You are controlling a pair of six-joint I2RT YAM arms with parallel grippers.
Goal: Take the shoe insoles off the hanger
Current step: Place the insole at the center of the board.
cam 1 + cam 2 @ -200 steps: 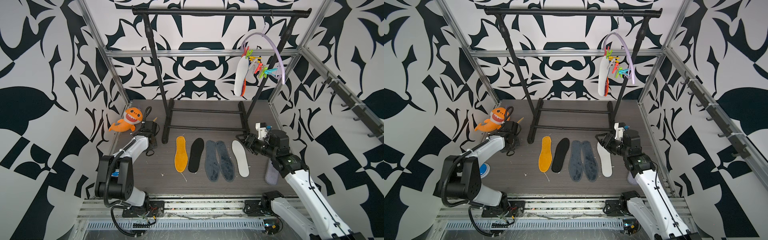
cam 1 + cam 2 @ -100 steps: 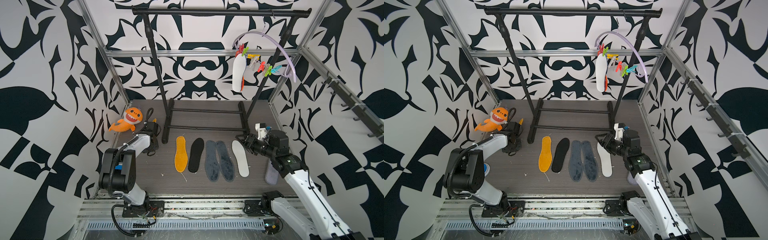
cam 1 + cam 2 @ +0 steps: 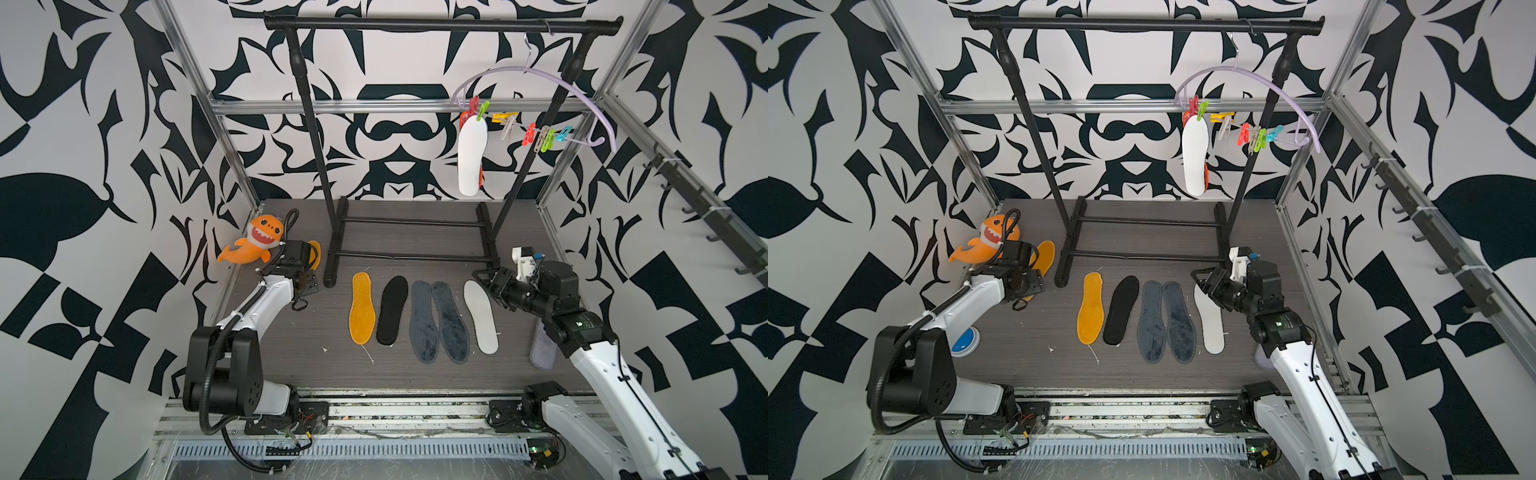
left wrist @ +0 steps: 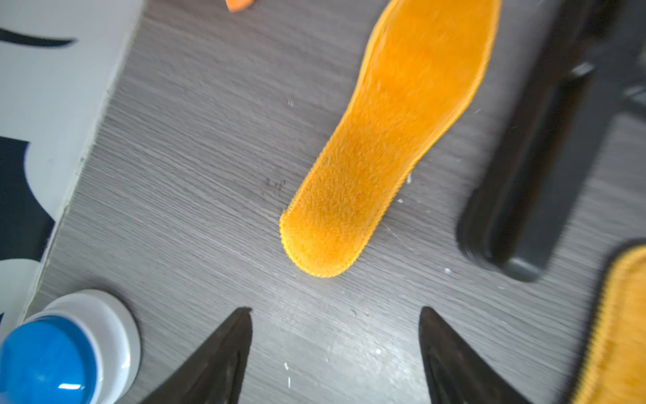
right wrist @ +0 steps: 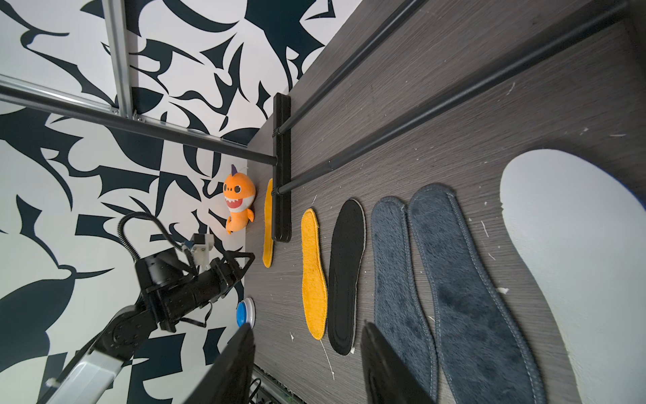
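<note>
— what's the count?
— eight in all. six lie flat on the counter [image 3: 291,353] — an orange insole [image 3: 361,309], a black insole [image 3: 392,309], two grey-blue insoles [image 3: 422,320] and a white insole [image 3: 480,316] side by side, plus a second orange insole [image 4: 395,140] by the foot of the black clothes rail [image 3: 440,24].
— and the other two?
— pegged at one end of the lilac hanger [image 3: 528,68], which hooks over the rail's top bar: a hanging white insole [image 3: 471,160] with an orange-rimmed insole [image 3: 481,178] tucked behind it.
— the hands?
— two. the left hand [image 4: 335,309] hovers just short of that second orange insole's narrow end, fingers spread wide, nothing between them. the right hand [image 5: 307,324], near the far end of the white insole on the counter, is partly open and empty too.
— anything else?
— one plush shark [image 3: 253,245], one blue button [image 3: 963,343], one lilac pad [image 3: 542,353].
— any writing?
— none i can read from here.
</note>
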